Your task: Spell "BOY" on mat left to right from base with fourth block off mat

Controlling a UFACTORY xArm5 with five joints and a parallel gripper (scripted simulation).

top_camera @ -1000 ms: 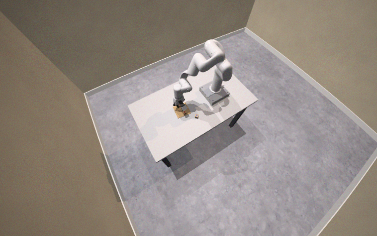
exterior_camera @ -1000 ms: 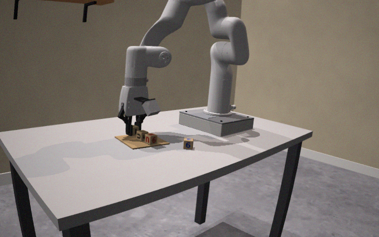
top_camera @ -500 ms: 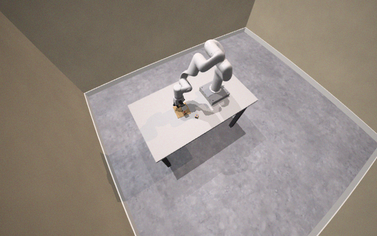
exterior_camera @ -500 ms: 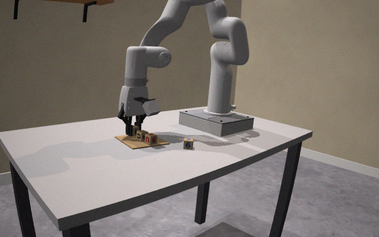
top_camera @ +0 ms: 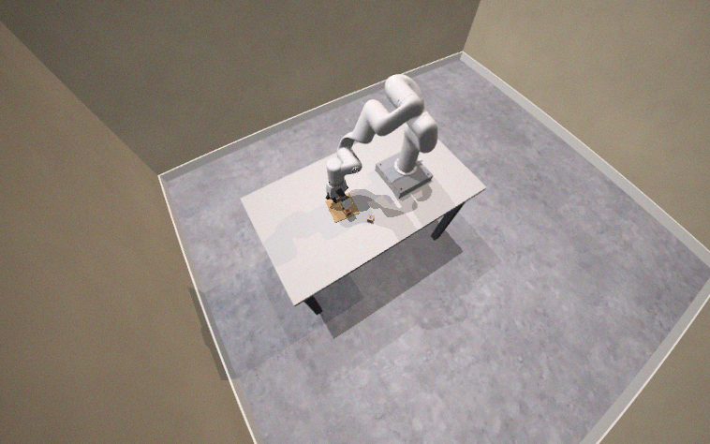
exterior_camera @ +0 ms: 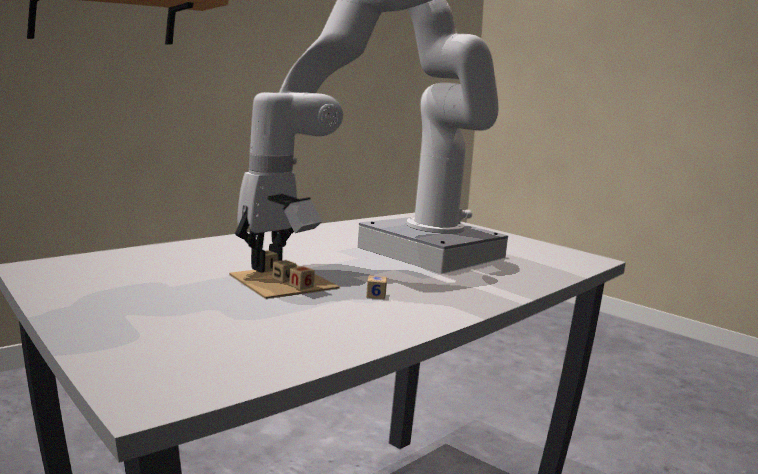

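Observation:
A tan mat lies on the white table; it also shows in the top view. Three wooden letter blocks stand on it in a row. My gripper is shut on the block at the left end, which rests on or just above the mat. Beside it are the middle block with dark marks and the right-end block with red marks. The top letters are too small to read. A fourth block with a blue 6 on its side lies on the table off the mat, to the right.
The robot's grey base plate stands behind the fourth block. A wooden shelf hangs on the wall high above the table's left part.

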